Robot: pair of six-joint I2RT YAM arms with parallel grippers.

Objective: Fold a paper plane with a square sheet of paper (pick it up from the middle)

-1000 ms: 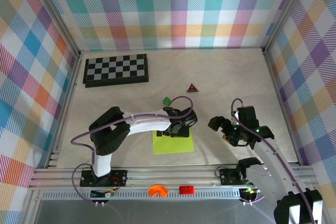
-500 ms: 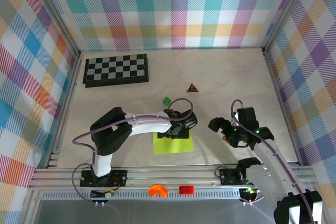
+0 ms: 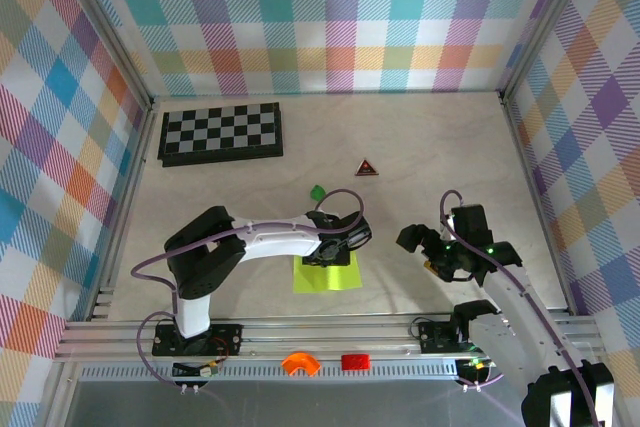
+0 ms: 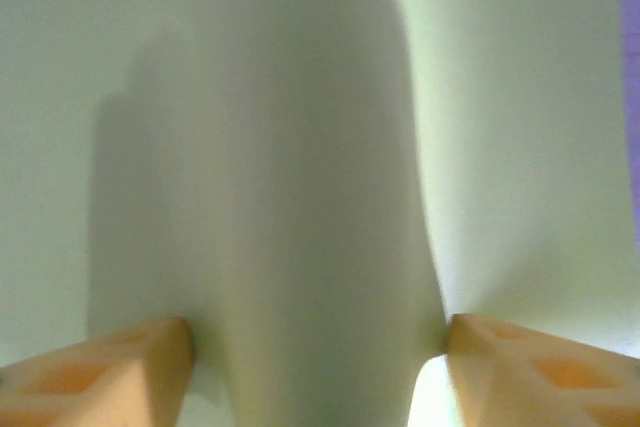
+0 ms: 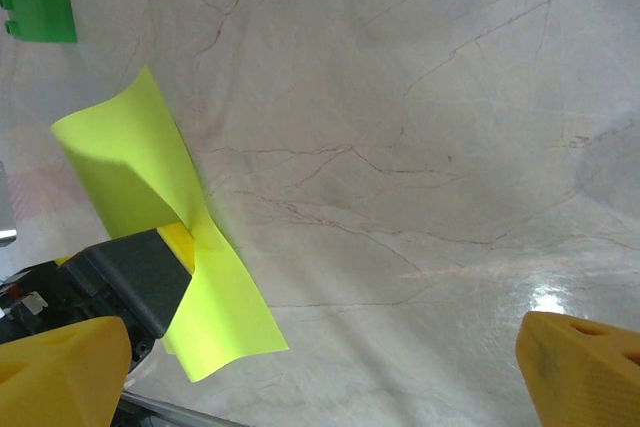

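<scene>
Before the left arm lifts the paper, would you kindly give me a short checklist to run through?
1. Paper bunched into a ridge between the left gripper fingers, both touching it: ok.
2. Pinch placed near the paper's middle, flaps rising either side: ok.
3. Grip firm enough to lift: cannot tell.
4. Right gripper open and apart from the paper: ok.
5. Green block apart from the paper: ok.
</scene>
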